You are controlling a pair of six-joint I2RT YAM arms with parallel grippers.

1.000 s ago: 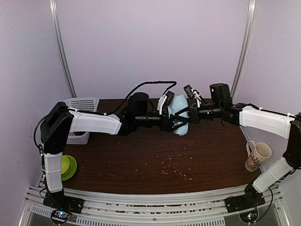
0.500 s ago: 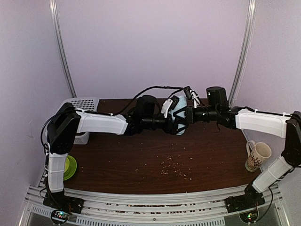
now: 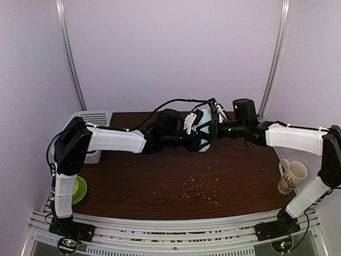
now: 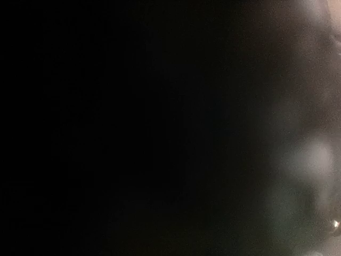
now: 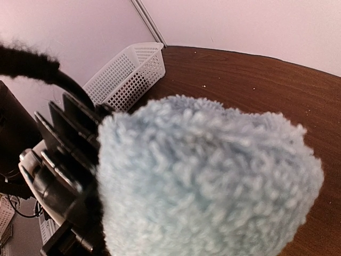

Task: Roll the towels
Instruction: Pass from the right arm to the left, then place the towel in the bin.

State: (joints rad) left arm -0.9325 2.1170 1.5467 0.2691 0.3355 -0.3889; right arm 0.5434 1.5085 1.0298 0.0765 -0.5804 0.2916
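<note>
Left fingers [image 3: 198,141] and right fingers [image 3: 214,129] meet at the pale blue towel [image 5: 213,181], bunched above the tabletop; the right fingers hold it, we cannot tell the left grip. Towel fills our right wrist view, white basket [image 5: 128,74] behind; left wrist view is black.

The towel [image 3: 205,145] is held in the air above the table [image 3: 160,181], between the two arms. The left tool [image 3: 198,133] reaches it from the left and the right tool [image 3: 213,129] from the right, so the two meet at the towel. In the right wrist view the towel lies just before the camera, with the left tool against its left side.

The basket [image 3: 93,118] stands at the far left corner of the table, behind the left arm. The bowl [image 3: 80,189] lies at the near left edge. The mug [image 3: 292,176] stands at the right edge. Crumbs [image 3: 194,189] lie on the table in front of the towel.
</note>
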